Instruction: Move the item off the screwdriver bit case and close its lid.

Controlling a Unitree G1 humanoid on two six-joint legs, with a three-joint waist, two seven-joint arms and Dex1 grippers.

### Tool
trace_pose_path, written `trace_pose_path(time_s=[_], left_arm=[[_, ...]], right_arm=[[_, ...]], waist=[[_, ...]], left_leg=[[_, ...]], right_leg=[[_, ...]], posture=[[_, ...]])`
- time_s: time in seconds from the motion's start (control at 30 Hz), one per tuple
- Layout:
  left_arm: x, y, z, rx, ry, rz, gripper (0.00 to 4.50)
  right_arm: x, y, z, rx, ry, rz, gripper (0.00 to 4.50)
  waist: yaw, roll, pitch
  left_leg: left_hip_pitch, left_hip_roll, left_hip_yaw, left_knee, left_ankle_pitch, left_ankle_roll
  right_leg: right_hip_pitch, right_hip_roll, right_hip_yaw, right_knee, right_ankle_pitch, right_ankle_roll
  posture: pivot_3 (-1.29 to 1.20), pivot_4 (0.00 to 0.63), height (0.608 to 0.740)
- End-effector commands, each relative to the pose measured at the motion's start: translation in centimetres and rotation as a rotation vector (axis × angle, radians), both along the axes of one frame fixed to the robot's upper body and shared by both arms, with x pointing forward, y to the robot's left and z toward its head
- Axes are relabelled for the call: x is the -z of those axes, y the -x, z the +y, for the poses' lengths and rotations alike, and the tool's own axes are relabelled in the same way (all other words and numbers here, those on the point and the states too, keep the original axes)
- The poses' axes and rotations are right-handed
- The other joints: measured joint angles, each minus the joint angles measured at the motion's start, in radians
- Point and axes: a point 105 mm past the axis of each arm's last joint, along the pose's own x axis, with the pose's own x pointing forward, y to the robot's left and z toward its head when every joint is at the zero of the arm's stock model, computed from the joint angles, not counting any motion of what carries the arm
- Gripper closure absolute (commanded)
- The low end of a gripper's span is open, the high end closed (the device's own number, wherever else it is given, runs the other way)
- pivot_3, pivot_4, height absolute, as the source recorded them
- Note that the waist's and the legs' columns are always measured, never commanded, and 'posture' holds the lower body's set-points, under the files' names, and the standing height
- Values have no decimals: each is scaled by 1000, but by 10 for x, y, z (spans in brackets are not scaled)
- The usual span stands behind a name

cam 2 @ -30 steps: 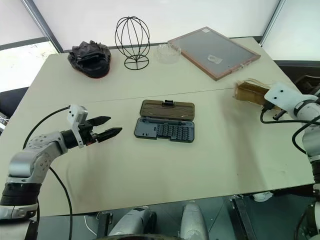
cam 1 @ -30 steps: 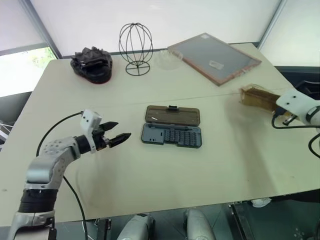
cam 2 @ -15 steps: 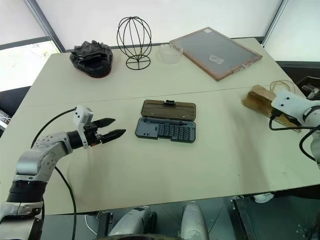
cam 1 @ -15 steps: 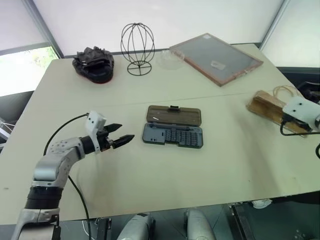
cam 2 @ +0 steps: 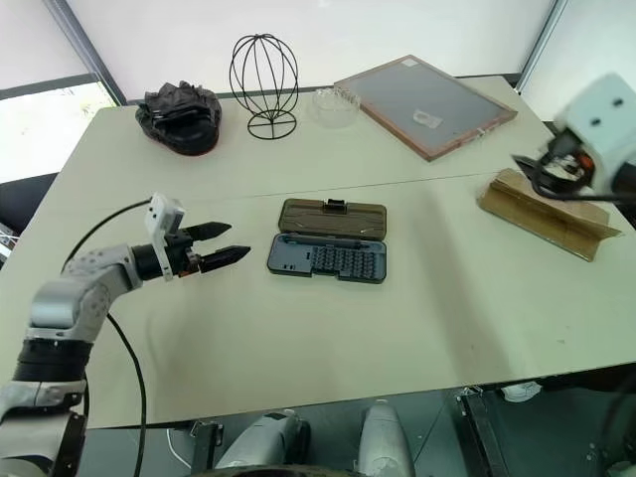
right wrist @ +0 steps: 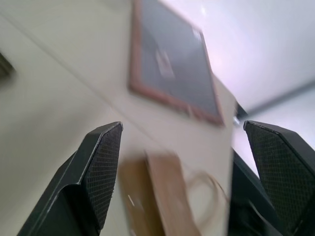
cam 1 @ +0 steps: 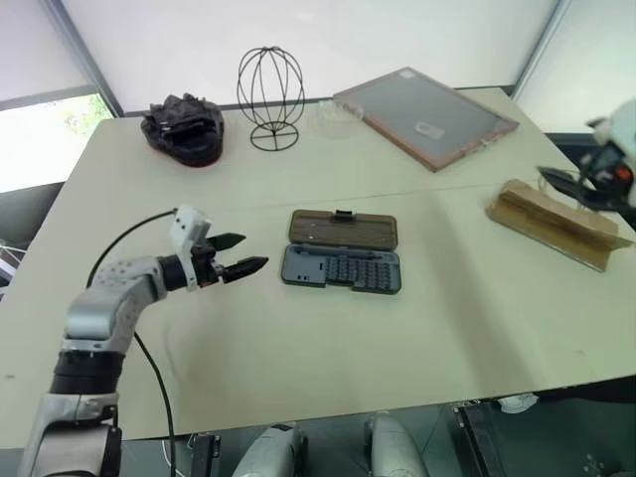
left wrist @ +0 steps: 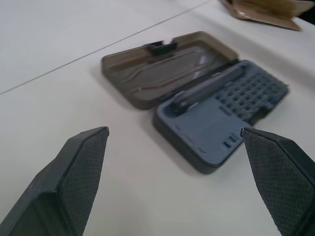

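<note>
Although the case lay open, nothing rested on it, so the record below was taken with the first half of the task judged complete.

Paper bag: was seen flat on the table near its right edge, well apart from the case; that placement was judged deliberate, leaving the lid free to swing.

Bit case: was seen at mid-table, spread open, the blue-grey tray toward the robot and the brown lid lying flat beyond it, latch tab on the far edge.

Left claw: was held with its fingers spread wide and empty, just above the table, pointing at the near left end of the case but apart from it; this was judged a stance for reaching the lid.

Right claw: was seen with fingers apart and empty, raised over the bag; the hold on the bag was judged released.

Left wrist view: the moulded inside of the lid and a long driver handle in the tray were shown, details too small in the head views.

Right wrist view: the bag's twine loops and the framed grey board beyond were shown.

Head views: the wire dome stand and the lumpy black object at the far edge were shown.

Remaining step: lid closure was judged outstanding.
</note>
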Motion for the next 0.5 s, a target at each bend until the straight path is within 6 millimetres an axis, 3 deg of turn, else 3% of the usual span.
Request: trace_pose_path(time_s=[0.03, 0.3, 0.5], left_arm=[[-23, 9, -6, 109, -55, -36, 0], [-44, 3, -3, 61, -99, -129, 0], [-35, 9, -3, 25, -81, -116, 0]], right_arm=[[21, -31, 54, -142, -215, 94, 434], [76, -90, 102, -149, -320, 268, 434], [114, -120, 109, -132, -276, 381, 434]], waist=[[-6, -2, 0], [-3, -2, 0], [-27, -2, 0]], left_leg=[[0, 0, 1, 0, 0, 0], [-1, -1, -1, 0, 0, 0], [-1, 0, -2, -1, 0, 0]], right_leg=[[0, 0, 0, 0, 0, 0], [-1, 0, -2, 0, 3, -2], [-1, 0, -3, 0, 3, -2]], posture=[[0, 150, 740], [0, 150, 740], [0, 150, 740]])
